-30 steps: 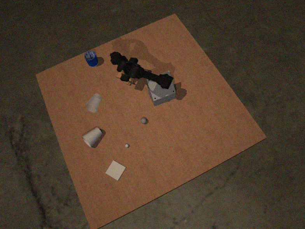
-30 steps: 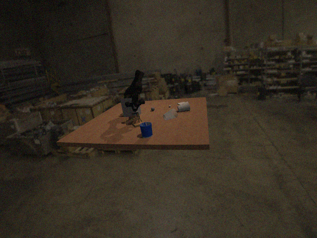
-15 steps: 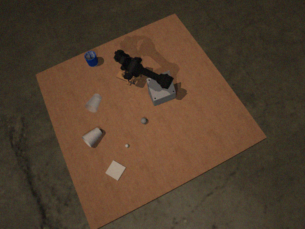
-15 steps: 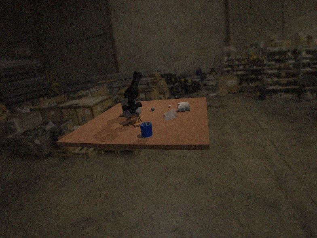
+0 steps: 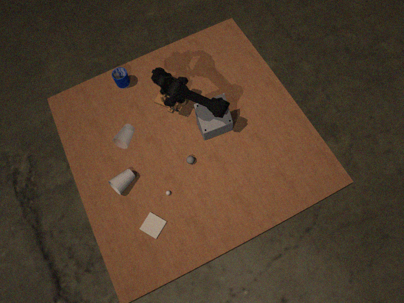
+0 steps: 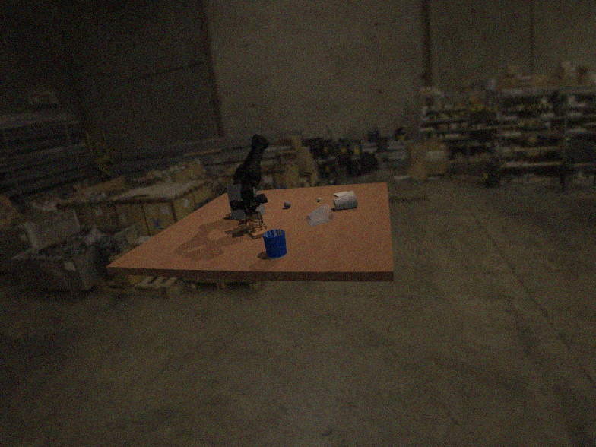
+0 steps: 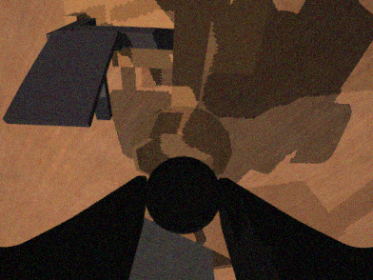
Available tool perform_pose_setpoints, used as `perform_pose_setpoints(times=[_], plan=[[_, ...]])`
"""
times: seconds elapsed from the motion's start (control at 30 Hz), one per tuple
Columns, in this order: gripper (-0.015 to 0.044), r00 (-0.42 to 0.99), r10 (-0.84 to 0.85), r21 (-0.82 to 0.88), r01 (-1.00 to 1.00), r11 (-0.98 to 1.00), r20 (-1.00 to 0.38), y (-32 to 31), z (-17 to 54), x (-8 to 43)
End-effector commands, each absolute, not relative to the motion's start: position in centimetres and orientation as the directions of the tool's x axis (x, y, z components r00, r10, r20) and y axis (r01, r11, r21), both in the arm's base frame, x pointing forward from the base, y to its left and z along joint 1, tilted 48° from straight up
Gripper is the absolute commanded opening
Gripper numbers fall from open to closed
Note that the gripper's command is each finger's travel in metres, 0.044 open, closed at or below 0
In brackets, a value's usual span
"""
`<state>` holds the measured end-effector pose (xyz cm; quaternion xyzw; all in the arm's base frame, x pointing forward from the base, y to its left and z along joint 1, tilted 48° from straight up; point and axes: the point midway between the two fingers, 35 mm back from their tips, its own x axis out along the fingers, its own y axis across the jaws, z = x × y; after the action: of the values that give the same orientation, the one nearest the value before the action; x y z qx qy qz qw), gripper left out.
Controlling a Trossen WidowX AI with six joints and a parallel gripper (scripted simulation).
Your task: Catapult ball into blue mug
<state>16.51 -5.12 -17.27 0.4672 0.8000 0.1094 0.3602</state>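
My gripper (image 7: pixel 182 186) is shut on a black ball (image 7: pixel 183 202), seen between the fingertips in the wrist view. The wooden catapult (image 5: pixel 160 99) (image 6: pixel 257 235) (image 7: pixel 138 4) stands under the arm, partly covered by it. In the wrist view its light wood and a dark blue-grey panel (image 7: pixel 57 78) lie above and left of the ball, partly in shadow. The ball is above the table beside the catapult; its height is hard to tell. The blue mug (image 5: pixel 123 80) (image 6: pixel 276 245) stands upright near the table edge, beyond the catapult from the arm base.
The grey base block (image 5: pixel 217 127) is beside the catapult. A translucent cup (image 5: pixel 124 136) (image 6: pixel 319 215) and a white cup (image 5: pixel 121 182) (image 6: pixel 345 200) lie on their sides. A grey ball (image 5: pixel 190 159) (image 6: pixel 286 205), a small white ball (image 5: pixel 168 192) (image 6: pixel 318 199) and a pale square tile (image 5: pixel 153 225) lie farther off.
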Motion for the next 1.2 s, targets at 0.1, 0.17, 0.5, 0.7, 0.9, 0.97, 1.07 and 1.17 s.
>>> perform_pose_setpoints(times=[0.1, 0.17, 0.5, 0.7, 0.9, 0.97, 1.07, 1.17], plan=[[0.0079, -0.304, 0.826, 0.512, 0.668, 0.54, -0.474, -5.2, -17.2, 16.5], [0.0131, -0.304, 0.826, 0.512, 0.668, 0.54, -0.474, -5.2, -17.2, 16.5], [0.0394, -0.305, 0.825, 0.506, 0.672, 0.54, -0.476, -10.8, -12.4, 17.4], [0.044, -0.288, 0.821, 0.499, 0.679, 0.538, -0.492, -12.3, -11.7, 17.9], [0.044, -0.168, 0.754, 0.466, 0.695, 0.548, -0.635, -16.1, -15.0, 22.0], [0.044, -0.122, 0.726, 0.459, 0.7, 0.546, -0.677, -17.4, -15.9, 23.5], [0.044, -0.051, 0.68, 0.454, 0.708, 0.541, -0.731, -19.5, -17.1, 25.8], [0.044, 0.023, 0.63, 0.454, 0.714, 0.533, -0.776, -21.7, -18.1, 28.1]])
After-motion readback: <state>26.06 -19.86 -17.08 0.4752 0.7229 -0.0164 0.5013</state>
